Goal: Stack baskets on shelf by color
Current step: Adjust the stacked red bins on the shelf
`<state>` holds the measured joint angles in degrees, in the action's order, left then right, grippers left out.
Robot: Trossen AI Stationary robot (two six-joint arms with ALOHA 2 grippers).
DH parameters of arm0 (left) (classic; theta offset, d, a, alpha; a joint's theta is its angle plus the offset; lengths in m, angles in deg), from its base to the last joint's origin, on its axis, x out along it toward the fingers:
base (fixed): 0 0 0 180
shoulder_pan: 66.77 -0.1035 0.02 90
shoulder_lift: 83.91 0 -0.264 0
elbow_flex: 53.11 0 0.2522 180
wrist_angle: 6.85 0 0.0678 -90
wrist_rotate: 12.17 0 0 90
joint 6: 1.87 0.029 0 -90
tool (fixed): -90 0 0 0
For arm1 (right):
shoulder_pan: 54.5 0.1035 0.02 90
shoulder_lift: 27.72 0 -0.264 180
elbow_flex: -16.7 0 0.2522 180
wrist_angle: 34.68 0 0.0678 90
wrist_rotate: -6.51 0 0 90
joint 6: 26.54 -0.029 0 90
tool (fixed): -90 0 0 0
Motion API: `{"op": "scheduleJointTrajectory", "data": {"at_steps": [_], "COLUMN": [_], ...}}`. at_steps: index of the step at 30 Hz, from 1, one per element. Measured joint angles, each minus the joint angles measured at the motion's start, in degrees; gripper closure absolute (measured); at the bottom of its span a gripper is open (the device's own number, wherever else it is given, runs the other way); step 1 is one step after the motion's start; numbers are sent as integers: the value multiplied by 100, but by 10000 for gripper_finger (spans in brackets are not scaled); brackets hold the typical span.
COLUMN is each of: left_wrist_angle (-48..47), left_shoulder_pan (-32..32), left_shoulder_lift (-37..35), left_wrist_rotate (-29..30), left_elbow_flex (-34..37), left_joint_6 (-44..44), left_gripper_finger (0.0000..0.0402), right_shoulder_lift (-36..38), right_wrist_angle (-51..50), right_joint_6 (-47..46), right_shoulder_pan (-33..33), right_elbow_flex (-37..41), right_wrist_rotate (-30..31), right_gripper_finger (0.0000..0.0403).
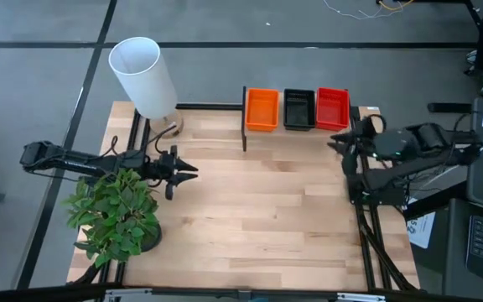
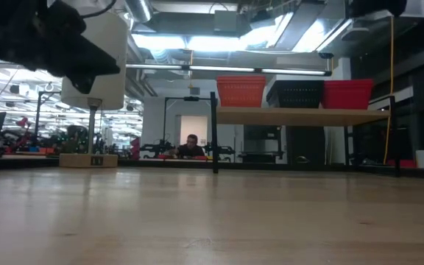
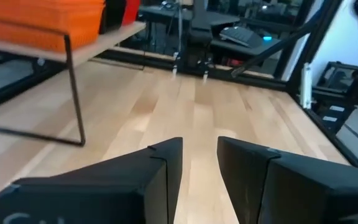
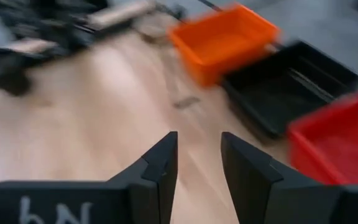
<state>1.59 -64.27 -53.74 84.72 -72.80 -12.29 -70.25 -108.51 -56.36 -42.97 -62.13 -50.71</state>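
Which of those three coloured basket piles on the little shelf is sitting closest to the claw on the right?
The red baskets, at the shelf's right end. The right claw hangs open just in front of them; the black stack sits in the middle and the orange farthest away.

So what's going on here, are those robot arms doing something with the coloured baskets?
Nothing is being handled right now. The orange baskets, black baskets and red baskets sit side by side on the shelf at the far edge of the table, apparently sorted by colour. The left gripper hovers open and empty beside a potted plant. The right gripper hangs open and empty just in front of the shelf, near the red baskets.
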Motion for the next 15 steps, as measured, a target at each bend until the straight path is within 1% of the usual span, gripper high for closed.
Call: {"op": "scheduleJointTrajectory", "data": {"at_steps": [2, 4, 7, 9, 13, 15], "left_wrist_angle": [64, 211, 529, 681, 716, 704], "left_shoulder_pan": [148, 308, 531, 643, 791, 823], "left_shoulder_lift": [4, 9, 7, 8, 7, 9], "left_wrist_rotate": [214, 378, 583, 612, 617, 615], "left_elbow_flex": [125, 256, 414, 523, 548, 548], "left_joint_6": [-91, -127, -114, -62, 39, 155], "left_gripper_finger": [308, 308, 308, 308, 308, 308], "right_shoulder_lift": [-227, -484, -909, -1186, -1633, -1818], "right_wrist_angle": [-320, -470, -451, -460, -465, -497], "right_joint_6": [-116, -38, 370, 652, 1214, 1396], "right_shoulder_pan": [-419, -850, -1501, -1944, -2822, -3221], "right_elbow_flex": [-159, -281, -470, -632, -1026, -1189], "right_wrist_rotate": [-25, -225, -754, -1141, -1787, -2013], "right_gripper_finger": [280, 280, 280, 280, 280, 280]}}
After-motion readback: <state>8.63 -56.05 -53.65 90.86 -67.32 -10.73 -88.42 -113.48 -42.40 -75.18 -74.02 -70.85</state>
